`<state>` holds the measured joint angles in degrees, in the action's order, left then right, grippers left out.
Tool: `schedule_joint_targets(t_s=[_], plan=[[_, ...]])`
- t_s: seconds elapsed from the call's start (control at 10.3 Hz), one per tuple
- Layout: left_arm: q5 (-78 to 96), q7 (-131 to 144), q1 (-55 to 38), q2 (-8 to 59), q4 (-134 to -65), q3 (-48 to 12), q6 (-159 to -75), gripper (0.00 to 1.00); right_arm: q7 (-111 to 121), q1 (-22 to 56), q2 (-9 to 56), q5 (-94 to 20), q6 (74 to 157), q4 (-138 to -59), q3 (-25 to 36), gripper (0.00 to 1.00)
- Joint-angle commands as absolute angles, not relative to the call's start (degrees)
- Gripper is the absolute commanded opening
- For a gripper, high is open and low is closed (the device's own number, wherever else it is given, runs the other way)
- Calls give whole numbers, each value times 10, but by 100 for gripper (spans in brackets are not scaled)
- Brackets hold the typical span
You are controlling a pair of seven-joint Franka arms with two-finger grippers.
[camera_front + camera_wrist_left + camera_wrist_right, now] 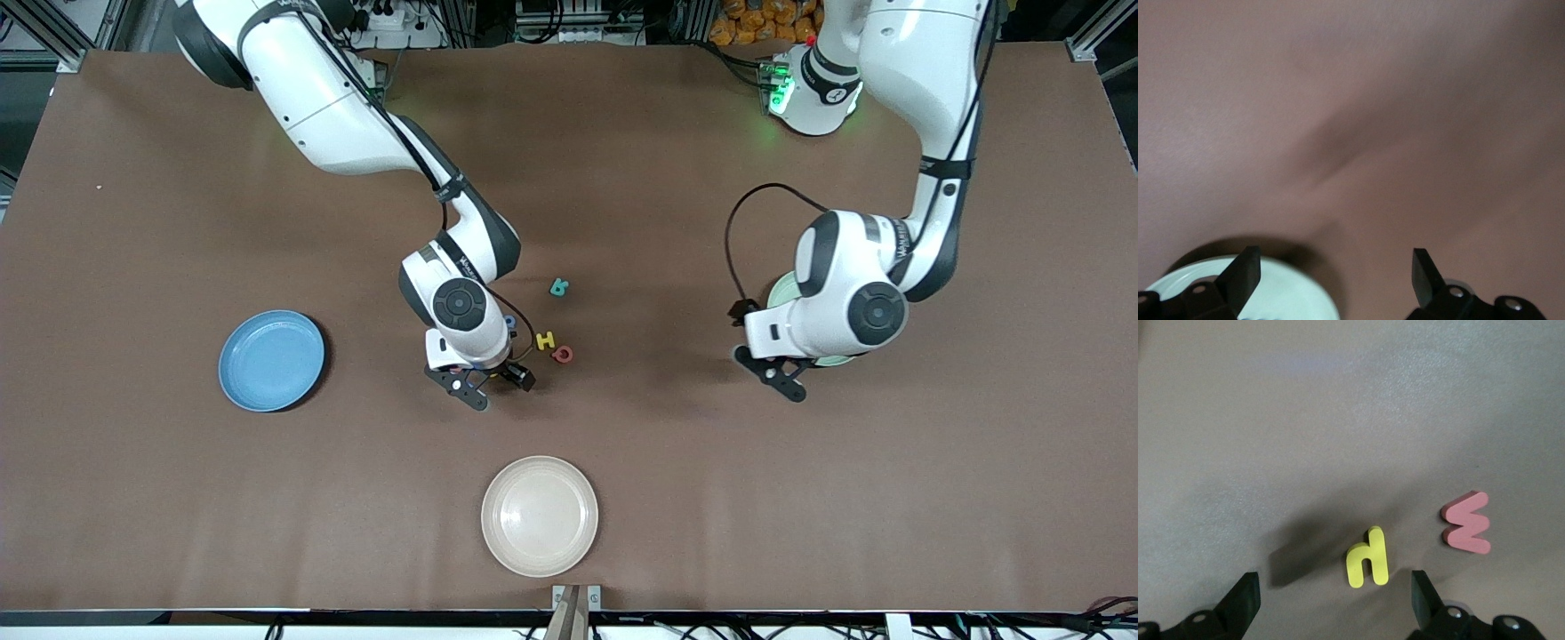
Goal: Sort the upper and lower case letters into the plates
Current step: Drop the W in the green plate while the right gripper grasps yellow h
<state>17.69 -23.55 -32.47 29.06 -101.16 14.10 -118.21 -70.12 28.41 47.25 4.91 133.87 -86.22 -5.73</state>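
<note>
A yellow "n" (1368, 565) and pink "w" (1467, 523) are seen under the right tool (1331, 603), fingers apart, empty. A teal letter (559, 286) lies near. The left tool (1335, 280), spread and empty, hangs beside the mint plate (1288, 293), largely hidden. The blue plate (272, 360) sits apart.

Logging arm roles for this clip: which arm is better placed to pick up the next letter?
Right. Its open tool hangs just over the yellow letter, with the red letter beside it. The left tool, also open, is over bare table by the green plate, no letter in its wrist view.
</note>
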Motion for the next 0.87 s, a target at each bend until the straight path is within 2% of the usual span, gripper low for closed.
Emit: schedule_joint_targets(t_s=[0.0,0.68,0.77], plan=[[190,-201,-321,318,-973,140,-1176,100,-686,286,470,62,1332,-870,-55,100],[189,-200,-316,322,-964,140,-1175,100,-667,279,466,81,1337,-883,-55,100],[188,-200,-315,322,-965,140,-1174,100,-671,278,463,81,1337,-883,-56,48]])
